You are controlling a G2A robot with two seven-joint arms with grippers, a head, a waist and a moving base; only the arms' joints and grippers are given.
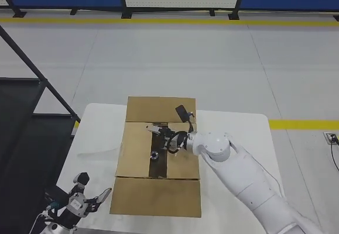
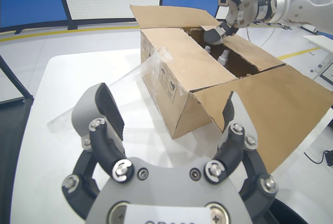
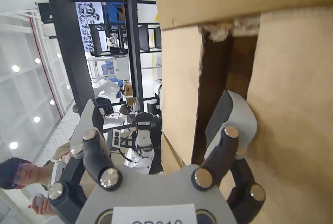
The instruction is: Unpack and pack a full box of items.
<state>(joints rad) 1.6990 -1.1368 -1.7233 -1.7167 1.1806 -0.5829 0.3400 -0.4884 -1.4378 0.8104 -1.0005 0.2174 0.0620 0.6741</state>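
Jaws wide on the right gripper (image 3: 158,118), set over the middle of the box (image 3: 291,95). One finger (image 3: 229,115) dips into the dark slot between the two inner flaps. The other finger (image 3: 87,121) hangs in open air, and the edge of one inner flap runs between them. Nothing is clamped.

Box: brown cardboard, on the middle of the white table (image 1: 99,134). Both outer flaps are folded outward, one on the far side and one on the near side. The inner flaps lie nearly flat, with a narrow gap left along the centre line. In the left wrist view, white bottles (image 2: 223,56) stand upright inside the gap, just below the dipping finger. How many there are cannot be told. Printed handling symbols show on one side wall.

Strip of clear tape (image 2: 145,71) trails from that side wall down onto the table.

Left gripper (image 2: 169,113): fingers spread, holding nothing. It sits low by the table's near corner on the left. It is near the edge of the near outer flap but apart from it, and well apart from the right gripper.
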